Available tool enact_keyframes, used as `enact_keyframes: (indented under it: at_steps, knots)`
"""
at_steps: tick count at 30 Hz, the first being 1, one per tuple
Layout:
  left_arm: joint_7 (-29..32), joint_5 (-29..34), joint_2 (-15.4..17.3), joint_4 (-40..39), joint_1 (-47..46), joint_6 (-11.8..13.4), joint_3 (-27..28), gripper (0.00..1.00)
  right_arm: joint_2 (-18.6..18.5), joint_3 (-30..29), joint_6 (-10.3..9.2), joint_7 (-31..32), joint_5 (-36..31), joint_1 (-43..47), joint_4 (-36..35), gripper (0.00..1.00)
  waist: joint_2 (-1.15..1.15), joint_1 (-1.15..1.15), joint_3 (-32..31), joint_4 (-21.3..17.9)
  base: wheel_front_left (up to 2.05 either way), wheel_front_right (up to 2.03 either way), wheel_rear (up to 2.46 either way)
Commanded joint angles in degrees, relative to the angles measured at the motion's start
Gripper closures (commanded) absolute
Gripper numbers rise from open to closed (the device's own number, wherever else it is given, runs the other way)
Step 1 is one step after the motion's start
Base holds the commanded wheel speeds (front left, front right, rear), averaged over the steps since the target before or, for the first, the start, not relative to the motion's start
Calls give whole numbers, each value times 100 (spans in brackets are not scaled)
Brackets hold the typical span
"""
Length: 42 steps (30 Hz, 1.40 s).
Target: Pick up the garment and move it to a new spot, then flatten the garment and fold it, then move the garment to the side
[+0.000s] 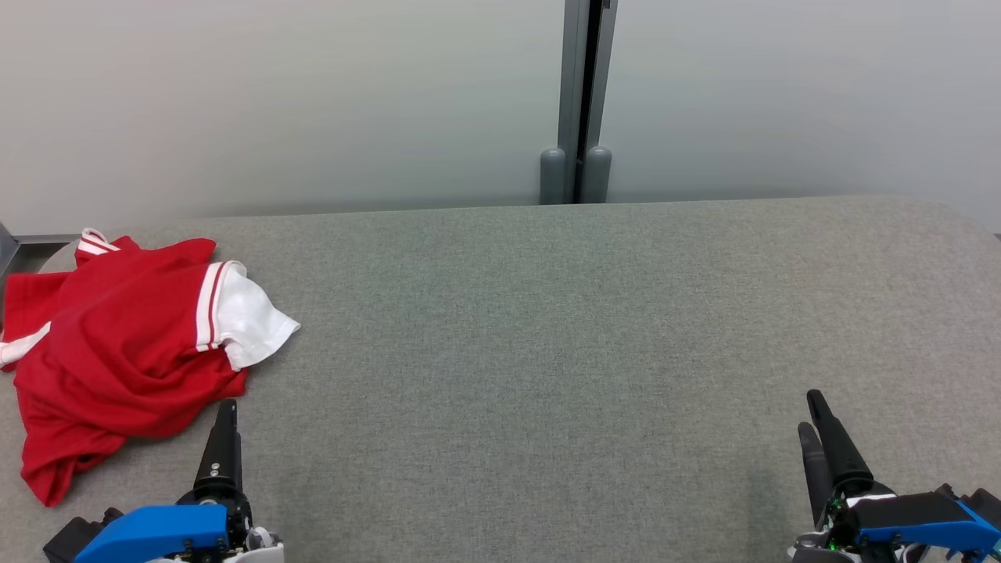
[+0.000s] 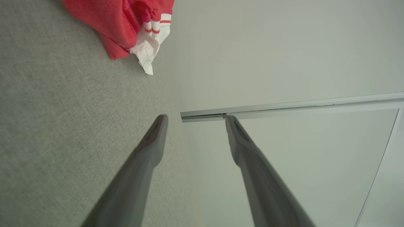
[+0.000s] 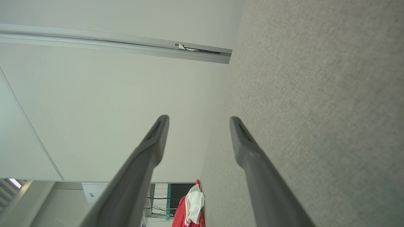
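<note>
A crumpled red garment point(image 1: 117, 344) with a white sleeve and red-and-white striped trim lies at the far left of the grey table point(image 1: 547, 352). My left gripper point(image 1: 225, 410) stands just right of the garment's lower edge, apart from it. In the left wrist view the left gripper point(image 2: 195, 119) is open with nothing between its fingers, and the garment point(image 2: 120, 19) sits at the top left. My right gripper point(image 1: 809, 410) is at the lower right, far from the cloth. The right wrist view shows that right gripper point(image 3: 199, 119) open and empty, with the garment point(image 3: 189, 208) small at the bottom.
A pale wall stands behind the table, with a grey vertical post point(image 1: 580, 102) at its middle. The table's back edge runs across the head view, and its rounded right corner point(image 1: 962, 215) shows at the far right.
</note>
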Motion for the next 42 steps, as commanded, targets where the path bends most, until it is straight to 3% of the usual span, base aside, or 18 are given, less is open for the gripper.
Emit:
enact_keyframes:
  at_steps: [1,20,42]
  knots:
    - [-52,182,50,-129,-48,22,-29,0,-24,20,9,-52,-180,-114,-69,0,0,0,-1,0,0,0,0]
    - [-498,2309,104,-249,114,252,-333,0,-39,108,13,-501,-2538,-63,-245,0,0,0,-10,19,0,0,0]
    - [-915,4093,148,-356,185,373,-518,0,-55,241,18,-919,-4193,-73,-272,0,0,0,36,44,0,0,0]
